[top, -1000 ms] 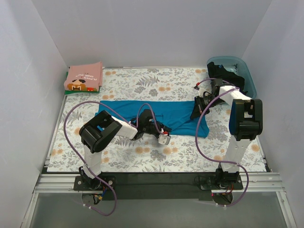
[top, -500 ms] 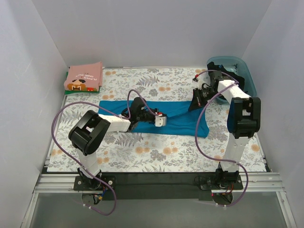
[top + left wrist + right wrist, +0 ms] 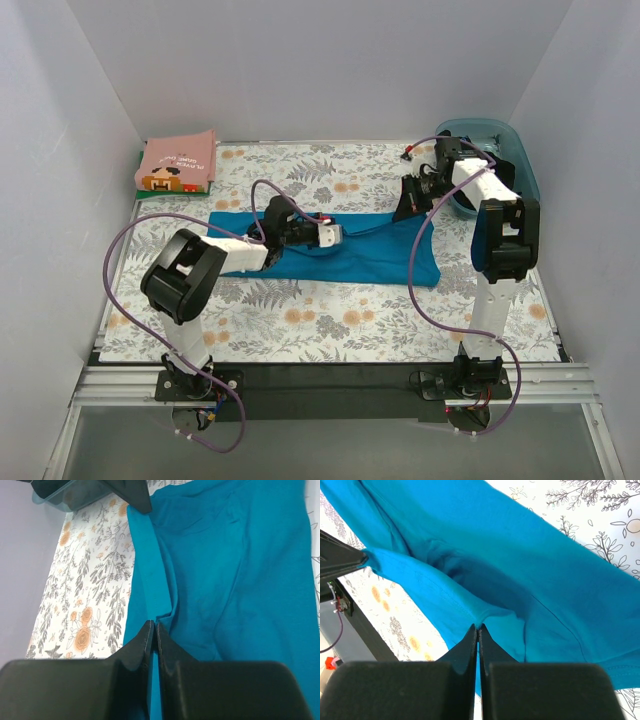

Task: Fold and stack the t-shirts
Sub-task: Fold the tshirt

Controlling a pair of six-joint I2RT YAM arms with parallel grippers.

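Observation:
The teal-blue t-shirt [image 3: 370,255] lies across the middle of the floral table. My left gripper [image 3: 268,222] is shut on a pinch of its edge [image 3: 150,605] over the left half. My right gripper [image 3: 410,205] is shut on its edge [image 3: 470,610] at the right end, and the cloth hangs stretched between the two. The folded pink t-shirt [image 3: 178,163] with pixel print lies at the back left on top of a green one [image 3: 141,185]. A black t-shirt [image 3: 462,152] sits in the tub.
A translucent blue plastic tub [image 3: 518,160] stands at the back right, right behind my right arm. White walls enclose the table on three sides. The floral table covering [image 3: 330,320] is bare in front of the shirt.
Both grippers have carried the teal cloth they hold a little toward the back of the table. The left gripper moved back and left, the right gripper back.

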